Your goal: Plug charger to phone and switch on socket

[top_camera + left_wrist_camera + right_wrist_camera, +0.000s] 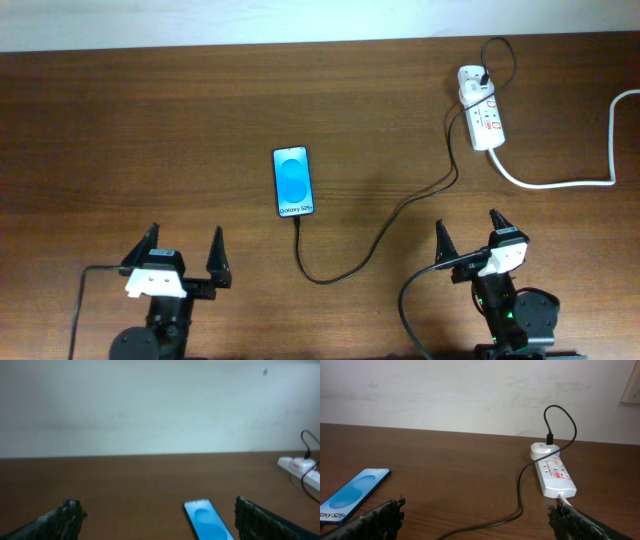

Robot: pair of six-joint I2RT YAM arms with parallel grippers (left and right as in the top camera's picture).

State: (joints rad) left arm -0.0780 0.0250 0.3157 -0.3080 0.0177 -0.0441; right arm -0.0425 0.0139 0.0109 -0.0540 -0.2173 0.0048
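The phone (293, 182) lies flat in the middle of the table, blue screen up; it also shows in the left wrist view (207, 519) and the right wrist view (352, 490). The black charger cable (380, 235) runs from the phone's near end in a loop to a white adapter on the socket (482, 107), a white power strip at the back right, also in the right wrist view (554, 474). The plug tip sits at the phone's near edge. My left gripper (182, 253) and right gripper (470, 238) are open, empty, near the front edge.
The thick white cord (560, 183) curves from the power strip toward the right edge. A pale wall stands behind the table's far edge. Each arm's own black cable hangs at the front.
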